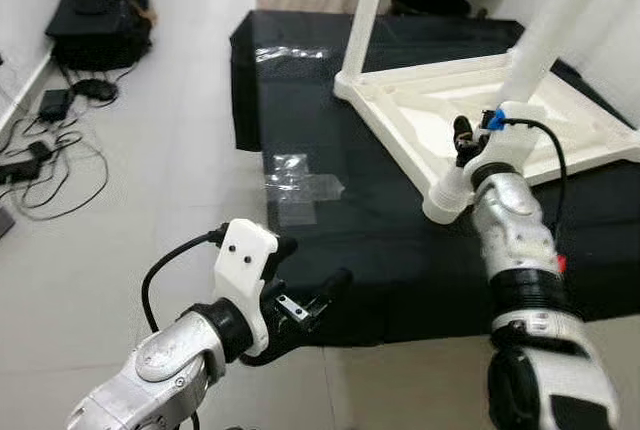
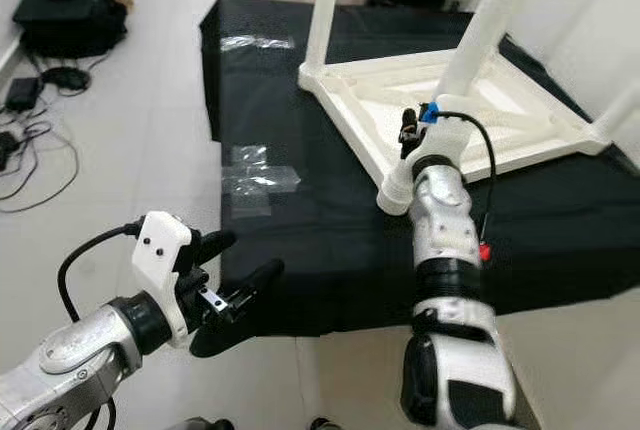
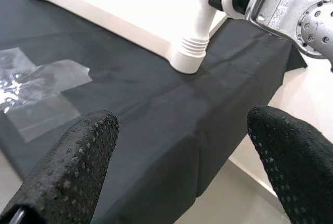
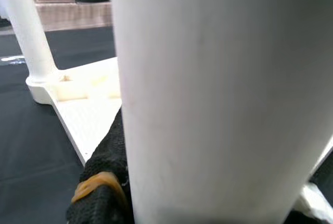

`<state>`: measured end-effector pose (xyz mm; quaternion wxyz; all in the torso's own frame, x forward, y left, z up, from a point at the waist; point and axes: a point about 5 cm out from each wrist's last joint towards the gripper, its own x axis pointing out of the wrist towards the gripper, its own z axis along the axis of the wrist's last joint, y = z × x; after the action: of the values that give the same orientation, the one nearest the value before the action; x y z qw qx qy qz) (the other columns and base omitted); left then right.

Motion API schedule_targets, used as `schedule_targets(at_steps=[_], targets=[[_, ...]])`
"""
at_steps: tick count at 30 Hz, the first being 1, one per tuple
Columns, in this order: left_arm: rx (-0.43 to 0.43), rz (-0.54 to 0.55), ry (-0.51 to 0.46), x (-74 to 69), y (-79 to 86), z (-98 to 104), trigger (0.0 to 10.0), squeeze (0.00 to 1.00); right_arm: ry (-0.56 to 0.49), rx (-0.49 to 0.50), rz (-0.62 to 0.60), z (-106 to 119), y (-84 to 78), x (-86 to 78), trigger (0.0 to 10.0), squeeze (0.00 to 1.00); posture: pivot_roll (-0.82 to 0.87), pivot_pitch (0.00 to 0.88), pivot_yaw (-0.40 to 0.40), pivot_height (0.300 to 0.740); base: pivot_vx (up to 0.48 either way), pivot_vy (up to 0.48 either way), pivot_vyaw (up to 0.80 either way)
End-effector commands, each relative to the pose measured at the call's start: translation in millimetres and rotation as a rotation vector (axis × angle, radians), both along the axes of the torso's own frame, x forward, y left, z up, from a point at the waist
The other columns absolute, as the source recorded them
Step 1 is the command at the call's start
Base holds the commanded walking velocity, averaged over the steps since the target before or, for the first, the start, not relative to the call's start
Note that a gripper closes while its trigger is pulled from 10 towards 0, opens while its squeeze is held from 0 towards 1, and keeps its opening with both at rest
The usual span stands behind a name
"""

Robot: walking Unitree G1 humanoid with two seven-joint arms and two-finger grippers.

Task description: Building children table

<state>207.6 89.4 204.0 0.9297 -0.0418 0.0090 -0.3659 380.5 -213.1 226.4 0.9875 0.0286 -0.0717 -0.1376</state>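
Note:
A white children's table point(image 1: 420, 100) lies upside down on a black cloth point(image 1: 380, 240). One white leg point(image 1: 365, 0) stands upright at its far corner. At the near corner, a second leg point(image 1: 555, 20) rises at a slant from a ribbed socket point(image 1: 445, 198). My right gripper point(image 1: 470, 145) is shut around this leg just above the socket. One black finger point(image 4: 104, 177) presses against the leg point(image 4: 208, 94). My left gripper point(image 1: 312, 262) is open and holds nothing. It hovers over the cloth's near left edge, and its fingertips point(image 3: 78, 166) frame the socket point(image 3: 190, 57).
Strips of clear tape are stuck on the cloth's left side, and another piece point(image 1: 285, 52) lies farther back. A black bag point(image 1: 95, 25) and loose cables point(image 1: 50, 160) sit on the grey floor at the left. A white wall stands at the right.

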Motion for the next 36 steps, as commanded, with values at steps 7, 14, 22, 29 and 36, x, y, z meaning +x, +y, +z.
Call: schedule_targets(at_steps=[7, 14, 22, 29, 36], targets=[[-0.001, -0.041, -0.028, -5.1, -5.6, 4.7, 10.0, 0.0, -0.089, 0.009, 0.131, 3.4, 24.4, 5.6, 10.0, 1.0, 0.07, 0.17, -0.113, 0.74, 0.0, 0.0, 0.0], [-0.003, -0.048, -0.04, -5.1, -7.1, 6.7, 10.0, 0.0, -0.12, 0.075, 0.34, 18.3, 7.0, 13.4, 10.0, 0.0, 0.06, 0.17, -0.117, 0.74, 0.0, 0.0, 0.0], [-0.001, -0.05, -0.043, -4.1, -7.3, 7.2, 10.0, 0.0, -0.066, 0.117, 0.787, 16.4, 14.3, 7.0, 10.0, 0.0, 0.06, 0.17, -0.118, 0.74, 0.0, 0.0, 0.0], [-0.004, -0.055, -0.055, -4.1, -7.9, 10.2, 10.0, 0.0, 0.041, 0.013, 1.372, -2.9, 28.6, -26.3, 10.0, 0.0, 0.07, 0.171, -0.118, 0.74, 0.0, 0.0, 0.0], [-0.044, -0.138, -0.059, -14.6, -17.9, 15.1, 10.0, 0.0, 0.097, 0.006, 1.432, -12.8, 52.2, -14.7, 0.0, 0.0, 0.08, 0.173, -0.117, 0.74, 0.0, 0.0, 0.0]])
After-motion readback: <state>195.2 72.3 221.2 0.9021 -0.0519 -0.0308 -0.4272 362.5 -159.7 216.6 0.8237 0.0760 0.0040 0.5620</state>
